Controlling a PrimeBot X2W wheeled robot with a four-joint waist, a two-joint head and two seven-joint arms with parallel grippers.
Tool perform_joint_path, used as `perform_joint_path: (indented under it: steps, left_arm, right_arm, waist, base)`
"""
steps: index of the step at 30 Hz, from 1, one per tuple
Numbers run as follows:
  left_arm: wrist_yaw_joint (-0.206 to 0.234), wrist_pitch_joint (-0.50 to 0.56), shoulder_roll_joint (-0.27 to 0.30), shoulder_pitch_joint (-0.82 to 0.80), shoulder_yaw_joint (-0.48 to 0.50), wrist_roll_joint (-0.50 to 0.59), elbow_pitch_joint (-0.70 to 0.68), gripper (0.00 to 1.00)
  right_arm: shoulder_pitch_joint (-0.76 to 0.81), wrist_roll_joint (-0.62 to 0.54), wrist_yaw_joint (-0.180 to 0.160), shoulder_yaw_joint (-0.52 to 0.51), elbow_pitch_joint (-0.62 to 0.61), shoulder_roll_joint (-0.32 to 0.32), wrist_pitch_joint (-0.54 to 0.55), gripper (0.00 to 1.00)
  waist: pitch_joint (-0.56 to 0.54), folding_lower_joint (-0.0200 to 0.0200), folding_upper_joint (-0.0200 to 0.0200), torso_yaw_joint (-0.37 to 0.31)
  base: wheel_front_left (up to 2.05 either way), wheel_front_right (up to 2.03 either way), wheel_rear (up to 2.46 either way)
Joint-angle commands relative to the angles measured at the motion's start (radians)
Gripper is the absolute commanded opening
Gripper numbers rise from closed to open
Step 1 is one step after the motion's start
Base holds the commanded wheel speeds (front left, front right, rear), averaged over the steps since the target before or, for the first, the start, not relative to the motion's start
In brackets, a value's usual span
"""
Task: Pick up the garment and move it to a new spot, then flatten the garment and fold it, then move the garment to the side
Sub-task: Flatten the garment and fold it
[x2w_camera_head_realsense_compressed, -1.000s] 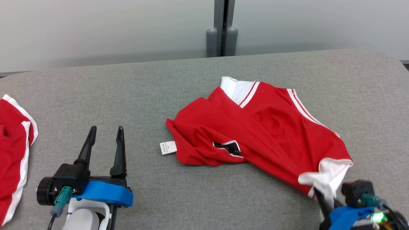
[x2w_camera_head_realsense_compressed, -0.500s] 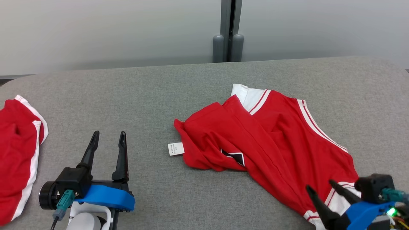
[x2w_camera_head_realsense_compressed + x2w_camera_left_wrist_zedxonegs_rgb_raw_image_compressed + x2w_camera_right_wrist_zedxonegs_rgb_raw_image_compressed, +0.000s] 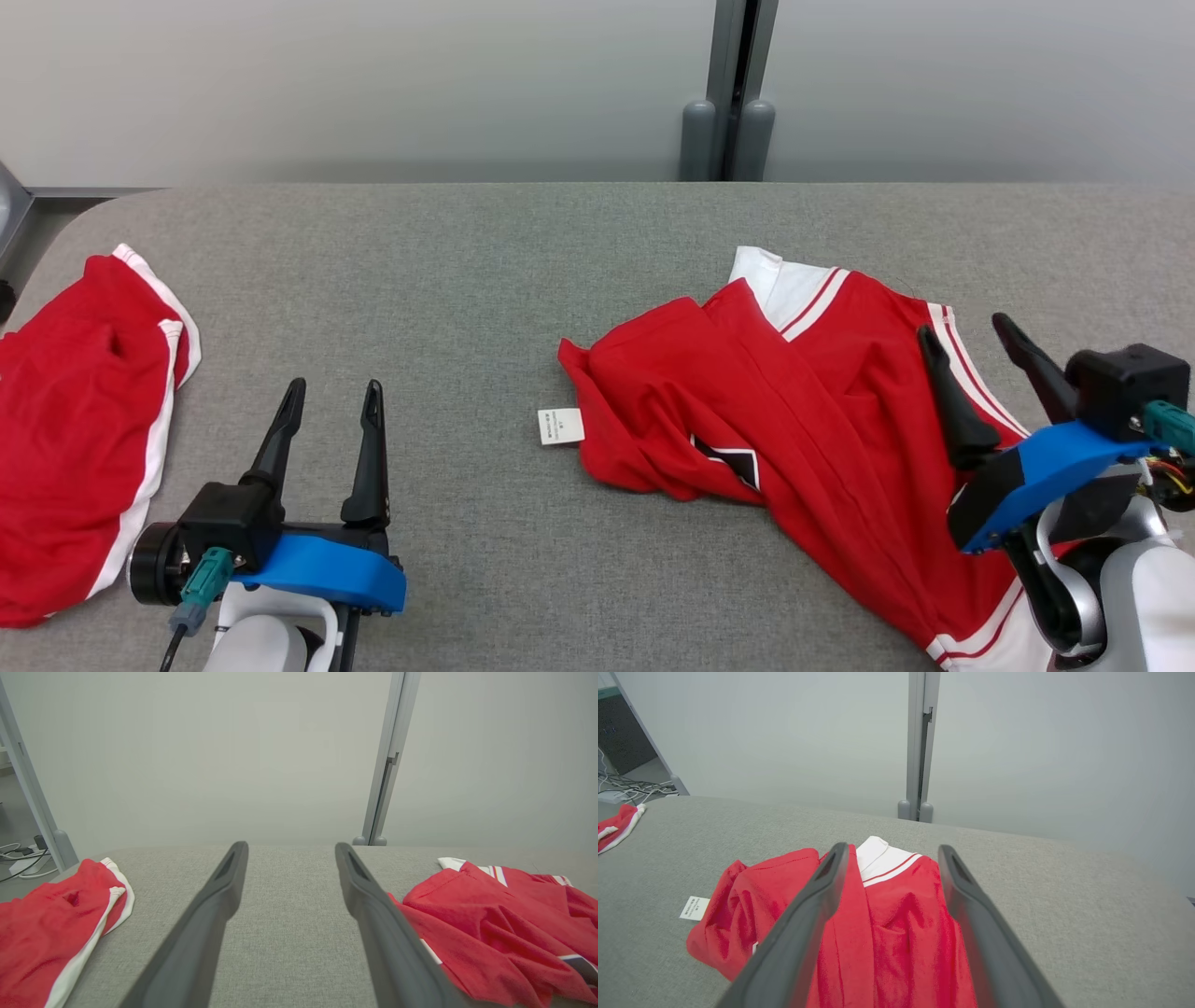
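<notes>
A red garment with white trim [image 3: 803, 411] lies crumpled on the right half of the grey table; a white label [image 3: 560, 426] sticks out at its left edge. The same garment [image 3: 887, 914] lies under my right fingers in the right wrist view and at the right in the left wrist view [image 3: 504, 924]. My right gripper [image 3: 966, 327] hangs open above the garment's right side, with nothing between its fingers. Over bare table at the lower left, my left gripper [image 3: 334, 390] stands open and empty, well left of the garment.
A second red garment with white stripes [image 3: 84, 439] lies at the table's left edge, also seen as a red heap [image 3: 51, 933] in the left wrist view. A grey post [image 3: 728, 93] stands behind the table [image 3: 448, 280] against a pale wall.
The right gripper let go of the garment's white-trimmed corner, opened and rose up over the garment's right side. The camera has turned, shifting the whole scene rightward. The left gripper stays as it was.
</notes>
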Motion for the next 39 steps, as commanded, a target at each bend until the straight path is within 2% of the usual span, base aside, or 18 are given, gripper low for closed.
perform_joint_path:
  steps: [1, 2, 4, 8, 12, 17, 27, 33, 39]
  left_arm:
    - [0.005, -0.005, -0.002, -0.001, 0.0, 0.001, 0.006, 1.0]
    - [0.005, -0.005, -0.002, -0.001, 0.0, 0.001, 0.006, 1.0]
    - [0.005, -0.005, -0.004, 0.011, 0.0, -0.001, 0.014, 1.0]
    - [0.002, -0.007, -0.004, 0.017, 0.002, -0.003, 0.023, 1.0]
    - [0.002, -0.006, -0.004, 0.023, 0.001, -0.001, 0.028, 1.0]
    - [-0.024, 0.016, -0.004, -0.034, -0.026, 0.006, 0.037, 1.0]
    - [-0.099, 0.226, -0.048, -0.316, -0.119, 0.002, 0.159, 1.0]
    - [-0.115, 0.428, -0.073, -0.503, -0.128, -0.042, 0.298, 1.0]
    - [-0.125, 0.588, -0.097, -0.638, -0.151, -0.071, 0.412, 1.0]
  right_arm:
    - [-0.015, -0.039, 0.0, -0.032, 0.039, 0.019, -0.099, 1.0]
    - [-0.015, -0.039, 0.0, -0.032, 0.039, 0.019, -0.099, 1.0]
    - [0.002, -0.087, 0.0, -0.07, 0.081, 0.041, -0.222, 1.0]
    - [0.051, -0.129, 0.0, -0.104, 0.126, 0.057, -0.335, 1.0]
    - [0.093, -0.126, 0.0, -0.12, 0.156, 0.064, -0.381, 1.0]
    - [0.106, -0.087, 0.0, -0.107, 0.163, 0.066, -0.402, 1.0]
    - [0.067, -0.027, 0.0, -0.026, 0.179, 0.066, -0.43, 1.0]
    - [0.033, 0.001, 0.0, 0.035, 0.199, 0.065, -0.46, 1.0]
    - [0.002, 0.007, 0.0, 0.081, 0.215, 0.066, -0.478, 1.0]
  waist:
    - [-0.004, 0.0, 0.0, 0.01]
    - [-0.004, 0.0, 0.0, 0.01]
    - [-0.012, 0.0, 0.0, 0.016]
    - [-0.024, 0.0, 0.0, 0.019]
    - [-0.027, 0.0, 0.0, 0.011]
    - [-0.014, 0.0, 0.0, -0.012]
    - [0.068, 0.0, 0.0, -0.14]
    - [0.129, 0.0, 0.0, -0.239]
    - [0.184, 0.0, 0.0, -0.304]
  base:
    - [0.0, 0.0, 0.0]
    - [0.0, 0.0, 0.0]
    - [0.0, 0.0, 0.0]
    - [0.0, 0.0, 0.0]
    - [0.0, 0.0, 0.0]
    - [0.0, 0.0, 0.0]
    - [0.0, 0.0, 0.0]
    - [0.0, 0.0, 0.0]
    - [0.0, 0.0, 0.0]
